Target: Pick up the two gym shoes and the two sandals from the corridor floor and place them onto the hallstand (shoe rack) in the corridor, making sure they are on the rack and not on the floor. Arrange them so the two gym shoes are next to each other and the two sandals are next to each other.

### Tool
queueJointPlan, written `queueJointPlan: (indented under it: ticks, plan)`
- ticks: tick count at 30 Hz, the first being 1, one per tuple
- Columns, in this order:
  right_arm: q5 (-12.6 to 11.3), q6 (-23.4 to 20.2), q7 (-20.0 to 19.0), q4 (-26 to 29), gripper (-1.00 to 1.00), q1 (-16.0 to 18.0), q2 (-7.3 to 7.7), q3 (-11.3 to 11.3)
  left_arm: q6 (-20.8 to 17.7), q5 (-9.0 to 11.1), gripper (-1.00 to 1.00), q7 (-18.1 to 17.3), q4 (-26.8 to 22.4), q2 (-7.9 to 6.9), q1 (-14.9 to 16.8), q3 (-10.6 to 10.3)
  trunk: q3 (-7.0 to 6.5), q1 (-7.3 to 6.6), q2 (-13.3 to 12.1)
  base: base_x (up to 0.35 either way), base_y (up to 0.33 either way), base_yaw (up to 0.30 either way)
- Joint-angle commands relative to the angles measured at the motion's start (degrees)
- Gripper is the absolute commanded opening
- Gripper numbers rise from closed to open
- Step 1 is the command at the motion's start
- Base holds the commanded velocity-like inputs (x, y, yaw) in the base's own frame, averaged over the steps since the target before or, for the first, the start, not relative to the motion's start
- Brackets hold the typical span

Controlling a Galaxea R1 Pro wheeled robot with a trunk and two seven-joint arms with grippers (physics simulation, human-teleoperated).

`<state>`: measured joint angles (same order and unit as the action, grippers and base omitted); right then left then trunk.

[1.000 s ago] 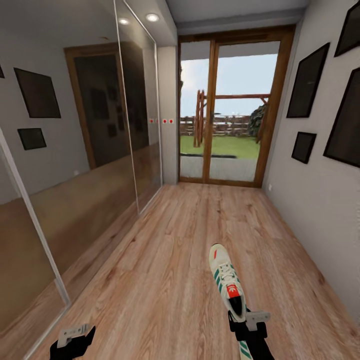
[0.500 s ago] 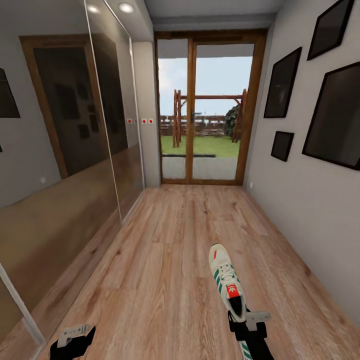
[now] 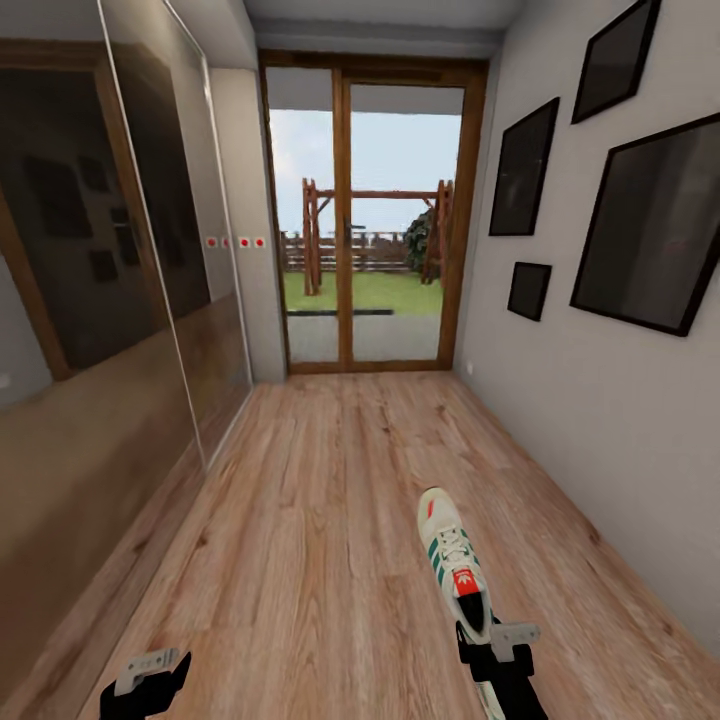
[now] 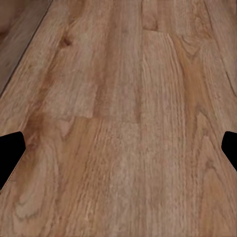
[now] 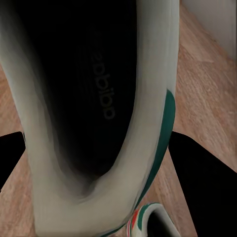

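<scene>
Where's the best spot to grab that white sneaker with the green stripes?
Probably the heel rim, from behind and above. The sneaker is long and narrow, toe pointing away, and its open collar gives a thin wall a finger can slip inside. The right gripper instead holds it from outside, a finger on each side of the heel; the right wrist view looks into the opening.

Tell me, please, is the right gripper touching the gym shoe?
Touching. In the head view the right gripper clamps the heel end of the gym shoe, which is carried above the corridor floor.

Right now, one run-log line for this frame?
phase: in transit, corridor | right gripper: shut on gym shoe at heel | left gripper: open, empty | corridor floor
</scene>
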<state>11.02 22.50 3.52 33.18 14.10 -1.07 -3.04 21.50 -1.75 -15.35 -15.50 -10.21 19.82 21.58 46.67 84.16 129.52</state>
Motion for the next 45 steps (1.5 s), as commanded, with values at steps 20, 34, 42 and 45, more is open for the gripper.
queueJointPlan:
  ticks: [20,34,42,45]
  plan:
    - [0.58,0.16,0.06,0.01,-1.00,0.05,0.02,-0.21,0.12,-0.18,1.00,-0.47,0.04,0.02,0.04,0.48,0.06,0.02,0.02,0.280,0.235,-0.029]
    - [0.58,0.18,0.08,0.04,-1.00,0.05,-0.16,-0.21,0.12,-0.18,1.00,-0.47,0.10,0.10,0.04,0.48,0.06,0.02,0.02,0.320,0.130,0.000]
    - [0.58,0.18,0.08,0.04,-1.00,0.05,-0.16,-0.29,0.12,-0.18,1.00,-0.47,0.10,0.10,0.04,0.41,0.06,0.02,0.02,0.335,0.084,0.000]
    - [0.58,0.18,0.08,0.04,-1.00,0.05,-0.16,-0.30,0.12,-0.18,1.00,-0.47,0.10,0.10,0.04,0.40,0.06,0.02,0.02,0.337,0.025,0.000]
